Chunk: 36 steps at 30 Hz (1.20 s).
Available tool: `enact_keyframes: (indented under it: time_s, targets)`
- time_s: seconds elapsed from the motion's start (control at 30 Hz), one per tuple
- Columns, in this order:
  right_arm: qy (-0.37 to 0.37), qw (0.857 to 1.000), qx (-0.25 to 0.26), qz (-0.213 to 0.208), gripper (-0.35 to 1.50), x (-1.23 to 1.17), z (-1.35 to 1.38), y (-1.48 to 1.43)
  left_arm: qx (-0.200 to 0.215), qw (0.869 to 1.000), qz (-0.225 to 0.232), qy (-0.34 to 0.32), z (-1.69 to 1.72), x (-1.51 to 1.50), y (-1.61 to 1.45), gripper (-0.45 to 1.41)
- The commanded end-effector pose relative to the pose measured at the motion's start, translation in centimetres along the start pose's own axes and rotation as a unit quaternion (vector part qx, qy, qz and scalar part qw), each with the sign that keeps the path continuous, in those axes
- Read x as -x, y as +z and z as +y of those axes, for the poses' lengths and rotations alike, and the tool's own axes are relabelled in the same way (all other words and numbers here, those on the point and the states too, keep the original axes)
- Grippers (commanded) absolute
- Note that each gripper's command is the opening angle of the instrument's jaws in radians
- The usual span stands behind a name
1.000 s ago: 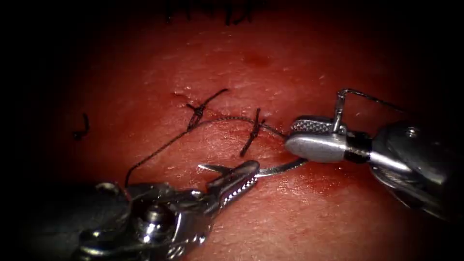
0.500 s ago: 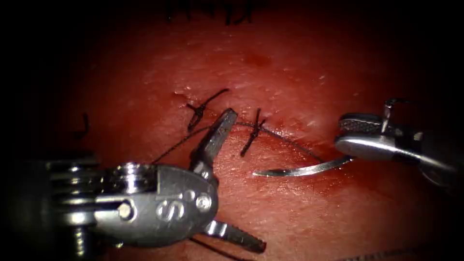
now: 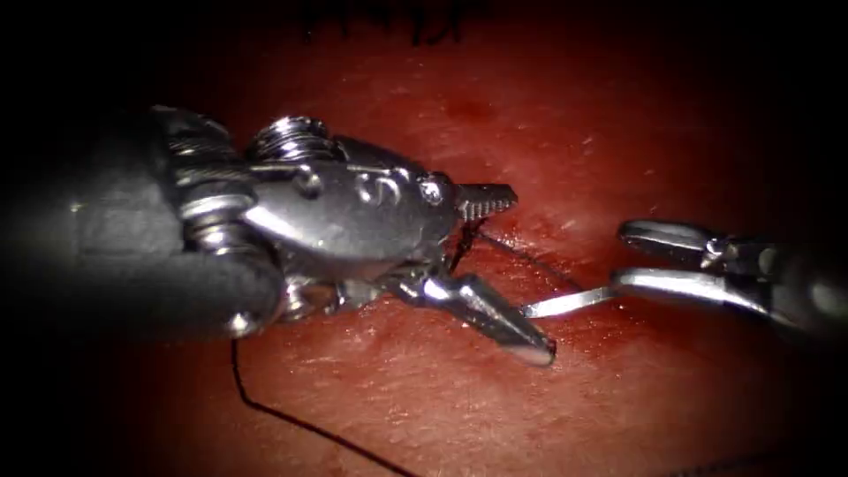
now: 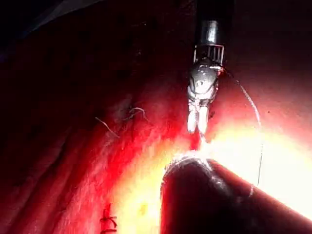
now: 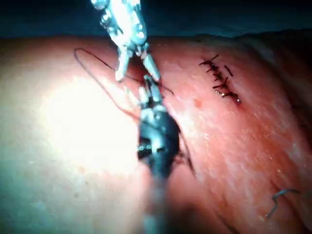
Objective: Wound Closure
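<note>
My left tool [image 3: 528,274] lies across the middle of the tissue [image 3: 548,132] with its jaws open and nothing between them. One jaw points at the stitch [image 3: 465,240], the other lies over the needle's pointed end. My right tool [image 3: 623,258] is shut on the needle [image 3: 570,303] near its tail, right of the stitches. The needle's visible part is out of the tissue. Thread [image 3: 530,257] runs from the stitch toward the right tool. The right wrist view has the right tool [image 5: 146,95] just below the left tool's spread jaws. The right tool [image 4: 197,122] also hangs over the tissue in the left wrist view.
A loose run of thread [image 3: 291,420] trails over the tissue at the lower left. An older row of stitches [image 5: 219,78] and a cut end of thread [image 5: 278,199] lie further off. Thread [image 4: 253,112] hangs beside the right tool.
The left tool let go of the needle near its tip, opened, and swung up from the lower left over the stitches. The right tool carried the needle to the right.
</note>
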Motion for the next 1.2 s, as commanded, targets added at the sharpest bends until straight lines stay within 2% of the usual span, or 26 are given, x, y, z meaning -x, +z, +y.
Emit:
enact_keyframes:
  time_s: [0.03,0.1,0.13,0.2,0.23,0.4,0.57,0.73,0.8,0.83,0.87,0.9,0.93,0.97,1.0,1.03,1.07,1.2]
  targets:
    - [-0.011,1.0,-0.002,0.001,-0.35,0.02,-0.04,0.08,0.006,1.0,-0.001,-0.002,-0.06,-0.03,0.08,0.69]
    - [-0.041,0.999,-0.005,0.003,-0.35,-0.01,-0.09,0.11,0.025,1.0,-0.004,-0.009,-0.14,-0.05,0.15,0.66]
    - [-0.059,0.998,-0.008,0.005,-0.35,-0.02,-0.11,0.11,0.036,0.999,-0.011,-0.005,-0.17,-0.02,0.18,0.58]
    - [-0.062,0.998,-0.01,0.006,-0.35,-0.02,-0.11,0.12,0.04,0.999,-0.016,-0.004,-0.17,0.0,0.2,0.58]
    - [-0.071,0.997,-0.011,0.007,-0.35,-0.02,-0.11,0.12,0.057,0.998,-0.034,-0.005,-0.18,0.04,0.24,0.58]
    - [-0.091,0.996,-0.015,0.01,-0.35,-0.03,-0.1,0.13,0.125,0.99,-0.059,0.013,-0.12,0.18,0.36,0.53]
    - [-0.112,0.993,-0.032,0.025,-0.35,-0.06,-0.18,0.14,0.148,0.986,-0.065,0.028,-0.15,0.08,0.46,0.53]
    - [-0.127,0.99,-0.04,0.034,-0.35,-0.11,-0.24,0.17,0.155,0.985,-0.071,0.021,-0.26,0.01,0.55,0.53]
    - [-0.134,0.989,-0.045,0.038,-0.35,-0.11,-0.25,0.17,0.158,0.984,-0.077,0.011,-0.28,0.01,0.55,0.39]
    - [-0.134,0.989,-0.045,0.038,-0.35,-0.11,-0.25,0.17,0.158,0.984,-0.077,0.011,-0.28,0.01,0.55,0.39]
    - [-0.137,0.989,-0.045,0.039,-0.35,-0.11,-0.25,0.18,0.161,0.983,-0.083,0.013,-0.27,0.02,0.55,0.24]
    - [-0.137,0.989,-0.045,0.039,-0.35,-0.11,-0.25,0.18,0.161,0.983,-0.083,0.013,-0.27,0.02,0.55,0.24]
    - [-0.137,0.989,-0.043,0.039,-0.35,-0.11,-0.25,0.18,0.163,0.983,-0.089,0.01,-0.26,0.03,0.55,0.12]
    - [-0.137,0.989,-0.043,0.039,-0.35,-0.11,-0.25,0.18,0.166,0.982,-0.094,0.009,-0.24,0.05,0.52,-0.08]
    - [-0.137,0.989,-0.043,0.039,-0.35,-0.11,-0.25,0.18,0.166,0.982,-0.094,0.009,-0.24,0.05,0.52,-0.08]
    - [-0.137,0.989,-0.043,0.039,-0.35,-0.11,-0.25,0.18,0.167,0.981,-0.095,0.008,-0.23,0.06,0.51,-0.18]
    - [-0.137,0.989,-0.043,0.039,-0.35,-0.11,-0.25,0.18,0.175,0.98,-0.099,0.009,-0.2,0.09,0.49,-0.43]
    - [-0.137,0.989,-0.044,0.038,-0.35,-0.11,-0.27,0.19,0.188,0.977,-0.104,0.016,-0.15,0.12,0.47,-0.45]
